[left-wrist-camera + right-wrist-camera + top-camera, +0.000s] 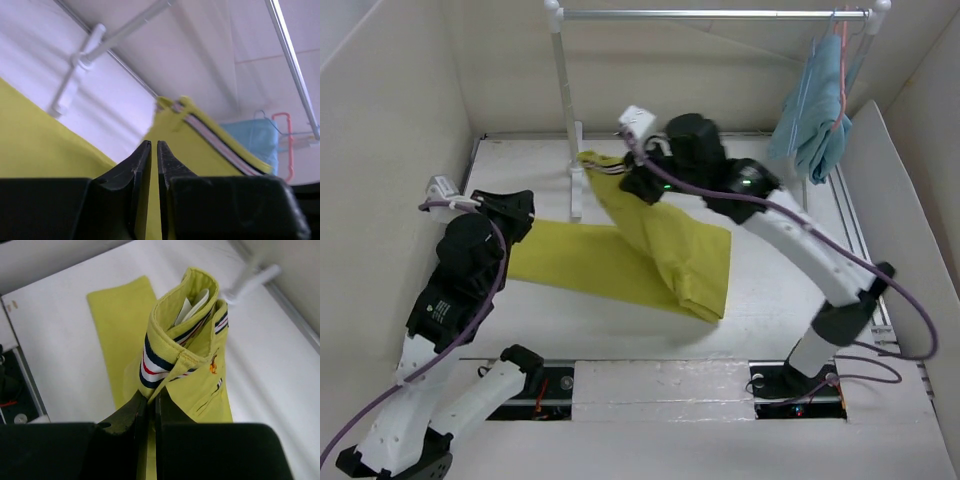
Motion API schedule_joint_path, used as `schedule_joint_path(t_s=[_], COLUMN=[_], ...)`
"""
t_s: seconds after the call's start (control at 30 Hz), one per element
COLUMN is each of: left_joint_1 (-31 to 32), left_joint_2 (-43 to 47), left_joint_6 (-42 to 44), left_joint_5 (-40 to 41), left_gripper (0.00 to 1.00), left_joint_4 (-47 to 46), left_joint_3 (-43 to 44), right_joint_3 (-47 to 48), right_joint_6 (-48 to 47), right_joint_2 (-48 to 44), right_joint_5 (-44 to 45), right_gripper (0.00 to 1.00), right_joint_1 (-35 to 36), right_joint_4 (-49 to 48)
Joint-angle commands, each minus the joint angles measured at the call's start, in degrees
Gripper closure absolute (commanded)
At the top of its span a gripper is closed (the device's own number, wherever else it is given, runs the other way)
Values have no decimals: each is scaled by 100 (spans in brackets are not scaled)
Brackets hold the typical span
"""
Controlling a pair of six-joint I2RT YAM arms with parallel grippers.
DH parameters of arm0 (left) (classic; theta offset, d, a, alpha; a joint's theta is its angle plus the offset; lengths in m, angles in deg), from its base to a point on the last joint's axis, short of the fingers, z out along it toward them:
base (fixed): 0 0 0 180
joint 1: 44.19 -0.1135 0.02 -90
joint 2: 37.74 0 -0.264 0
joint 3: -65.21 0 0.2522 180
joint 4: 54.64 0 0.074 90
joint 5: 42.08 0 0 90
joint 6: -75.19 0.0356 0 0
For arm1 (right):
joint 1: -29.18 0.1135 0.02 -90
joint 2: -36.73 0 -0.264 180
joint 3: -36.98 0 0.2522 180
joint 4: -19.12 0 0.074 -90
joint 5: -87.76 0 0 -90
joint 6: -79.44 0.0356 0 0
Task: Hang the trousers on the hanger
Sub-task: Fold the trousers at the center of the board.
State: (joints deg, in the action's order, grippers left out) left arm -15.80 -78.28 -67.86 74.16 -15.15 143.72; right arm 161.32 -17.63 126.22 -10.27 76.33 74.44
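The mustard trousers [670, 250] lie across the table, folded into a V. My right gripper [628, 180] is shut on their striped waistband [155, 365] and holds that end up off the table near the rack post; in the right wrist view its tips [151, 392] pinch the band. My left gripper [520, 215] is at the left leg end; its jaws [154, 145] are almost together, with nothing in the thin gap. The pale-blue wire hanger [863, 55] hangs at the rail's right end and shows faintly in the left wrist view [261, 114].
A white clothes rack stands at the back, with its post [563, 110] and foot beside the lifted waistband and its rail [710, 14] overhead. A pink hanger [840, 60] with light-blue cloth [815, 110] hangs at the right. White walls enclose the table.
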Motion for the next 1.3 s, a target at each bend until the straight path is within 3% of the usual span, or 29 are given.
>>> schedule_joint_path(t_s=[0.0, 0.13, 0.17, 0.2, 0.23, 0.3, 0.33, 0.4, 0.43, 0.47, 0.5, 0.53, 0.57, 0.6, 0.63, 0.67, 0.7, 0.77, 0.8, 0.83, 0.9, 0.93, 0.97, 1.03, 1.1, 1.17, 1.27], left_joint_1=[-114, -114, -114, -114, -114, -114, -114, -114, -114, -114, -114, -114, -114, -114, -174, -445, -682, -1454, -2294, -2615, -3483, -3749, -3961, -3963, -4016, -4016, -4016], left_joint_2=[-192, -358, -446, -638, -727, -772, -720, -484, -403, -350, -333, -367, -437, -673, -858, -1008, -1392, -1693, -1851, -1809, -1478, -1344, -1221, -1167, -1229, -1177, -1202], left_joint_6=[480, 787, 936, 999, 1043, 1122, 1096, 1043, 991, 903, 772, 614, 552, 499, 263, 243, 278, 497, 594, 673, 831, 858, 711, 446, 96, -125, -257], left_joint_5=[696, 1356, 1384, 1462, 1515, 1647, 1726, 1858, 1893, 1937, 1894, 1798, 1719, 1544, 1429, 1254, 861, 236, -420, -592, -847, -927, -980, -928, -1120, -1313, -1612], left_gripper=[93, 96, 96, 96, 96, 96, 94, 90, 84, 79, 71, 57, 50, 42, 26, 24, 23, 25, 26, 27, 26, 24, 23, 17, 13, 5, 1], left_joint_4=[547, 223, 195, 230, 265, 362, 388, 266, 265, 300, 396, 406, 432, 493, 546, 581, 573, 590, 695, 739, 784, 888, 1046, 1495, 1636, 1645, 1601], left_joint_3=[615, 1477, 1644, 2003, 2128, 2209, 2130, 1493, 1209, 928, 325, 23, -241, -774, -1006, -1165, -1367, -1465, -1413, -1421, -1535, -1536, -1527, -1597, -2025, -2081, -2151], right_joint_3=[969, 2514, 2799, 2985, 3256, 3417, 3060, 2043, 1376, -145, -778, -1350, -1860, -2761, -3205, -3601, -4293, -4860, -5149, -5239, -5310, -5363, -5381, -5329, -5110, -4620, -4433], right_joint_6=[109, 407, 574, 871, 1005, 1129, 1033, 840, 848, 961, 1014, 980, 901, 779, 777, 577, 471, 417, 287, 216, 57, 39, 30, 13, -153, -381, -497], right_joint_2=[1111, 3053, 3413, 4009, 4232, 4497, 4333, 3702, 2750, 2244, 1778, 1330, 542, 169, -166, -700, -940, -1440, -1539, -1618, -1794, -1830, -1848, -1726, -1498, -1111, -961], right_joint_5=[-66, -119, -207, -538, -785, -1390, -1507, -1770, -1929, -2069, -2184, -2150, -2089, -1949, -1904, -1921, -2034, -2123, -2202, -2246, -2073, -1984, -1974, -2263, -2360, -2413, -2510], right_gripper=[100, 100, 93, 75, 36, 28, 25, 24, 24, 24, 24, 28, 32, 45, 76, 94, 100, 100, 100, 97, 83, 67, 59, 46, 43, 42, 42], right_joint_1=[715, 1304, 1427, 1480, 1481, 1481, 1411, 1193, 1069, 928, 779, 429, 252, 67, -291, -477, -671, -1040, -1120, -1121, -1182, -1122, -1121, -1121, -1121, -1121, -1199], right_joint_4=[-1264, -1387, -1440, -1675, -1765, -1504, -1432, -1711, -2026, -2403, -2929, -3004, -3005, -2900, -2821, -2768, -2698, -2653, -2566, -2443, -2223, -2214, -2275, -2441, -2355, -2075, -1994])
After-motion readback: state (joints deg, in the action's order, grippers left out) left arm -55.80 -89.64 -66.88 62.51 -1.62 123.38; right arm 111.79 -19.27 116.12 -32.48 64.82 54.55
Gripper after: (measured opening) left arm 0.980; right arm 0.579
